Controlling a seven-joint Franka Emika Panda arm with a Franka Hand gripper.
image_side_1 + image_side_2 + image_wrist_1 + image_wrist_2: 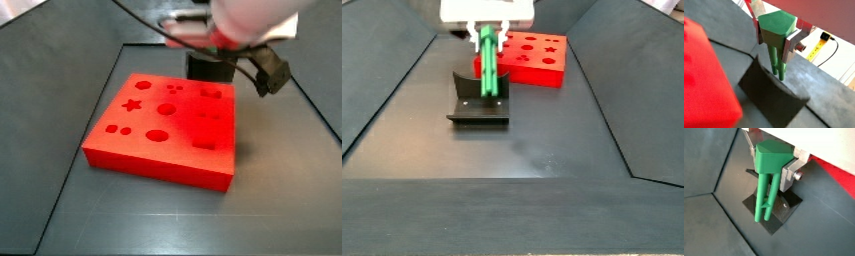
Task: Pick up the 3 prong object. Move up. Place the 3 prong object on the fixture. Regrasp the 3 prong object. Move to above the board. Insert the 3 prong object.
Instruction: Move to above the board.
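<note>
While the gripper jaws pinch the 3 prong object by its head, its long axis hangs prongs-down directly over the fixture

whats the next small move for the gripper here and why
Probably lift straight up a little. The gripper holds the 3 prong object upright by its head, prongs pointing down over the fixture. In a wrist view the prong tips look just above its base, so it likely isn't seated anymore. The board lies behind.
</note>
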